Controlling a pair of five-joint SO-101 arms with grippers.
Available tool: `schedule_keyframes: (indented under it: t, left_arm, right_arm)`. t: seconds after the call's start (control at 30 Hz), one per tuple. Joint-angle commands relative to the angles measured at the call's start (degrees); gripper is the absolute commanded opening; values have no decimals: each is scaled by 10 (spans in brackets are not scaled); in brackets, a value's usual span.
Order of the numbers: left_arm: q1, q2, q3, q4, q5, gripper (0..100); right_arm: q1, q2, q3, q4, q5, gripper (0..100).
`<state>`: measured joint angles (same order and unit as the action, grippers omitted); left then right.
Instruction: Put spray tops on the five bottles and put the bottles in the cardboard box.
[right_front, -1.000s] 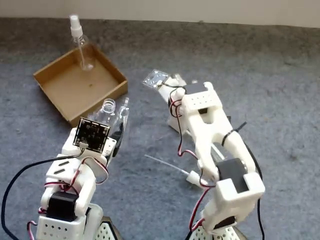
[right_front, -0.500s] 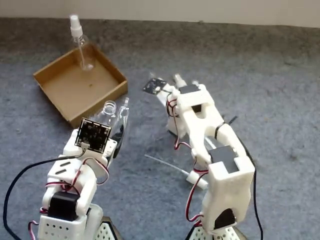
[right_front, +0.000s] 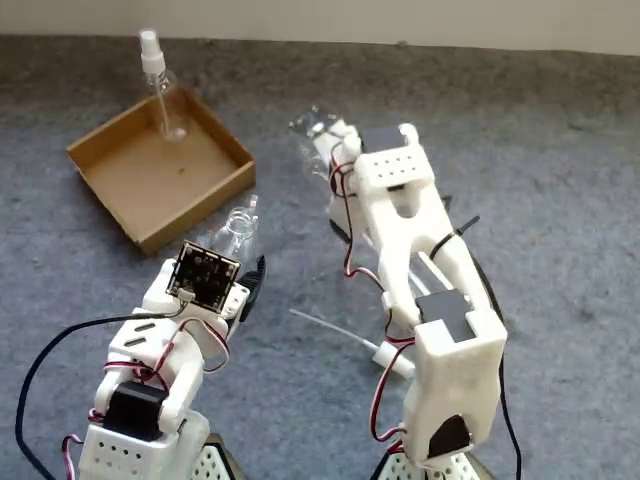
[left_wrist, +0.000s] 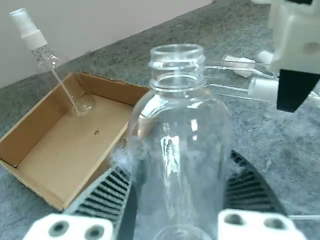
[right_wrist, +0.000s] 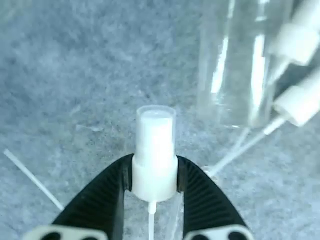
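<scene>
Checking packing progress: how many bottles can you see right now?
3. A capped bottle is in the cardboard box; an open bottle is in the left tool; a third bottle is beside the right tool. More may hide behind the right arm.

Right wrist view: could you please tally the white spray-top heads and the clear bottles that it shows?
White plastic spray-top heads: 3, one clamped in the right tool, two loose
Clear round bottles: 1
Total: 4
</scene>
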<state>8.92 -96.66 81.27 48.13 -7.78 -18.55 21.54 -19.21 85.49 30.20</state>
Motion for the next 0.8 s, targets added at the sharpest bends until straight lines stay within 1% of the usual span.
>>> schedule_keyframes:
  t: [0.0, 0.1, 0.23, 0.33, 0.4, 0.5, 0.6, 0.67, 0.77]
  left_arm:
    - [25, -7, -6, -18, 7, 64]
    - [42, -7, 8, -60, 7, 64]
    - [58, -7, 61, -139, 8, 64]
    - [65, -7, 98, -199, 8, 64]
    - [78, -7, 112, -221, 8, 62]
    - [100, -7, 124, -235, 8, 60]
    - [131, -7, 138, -248, 8, 60]
    - [153, -7, 152, -254, 9, 60]
    - [181, -7, 159, -255, 9, 59]
  right_arm:
    - [20, -11, -118, 84, -40, 5]
    - [20, -11, -224, 156, -70, 5]
    - [30, -35, -340, 158, -125, 5]
    - [39, -77, -346, 158, -163, 5]
    - [39, -111, -342, 158, -178, 5]
    - [38, -161, -342, 158, -198, 5]
    - [38, -218, -336, 158, -238, 5]
    - [36, -265, -308, 158, -259, 5]
    - [29, -337, -247, 153, -267, 5]
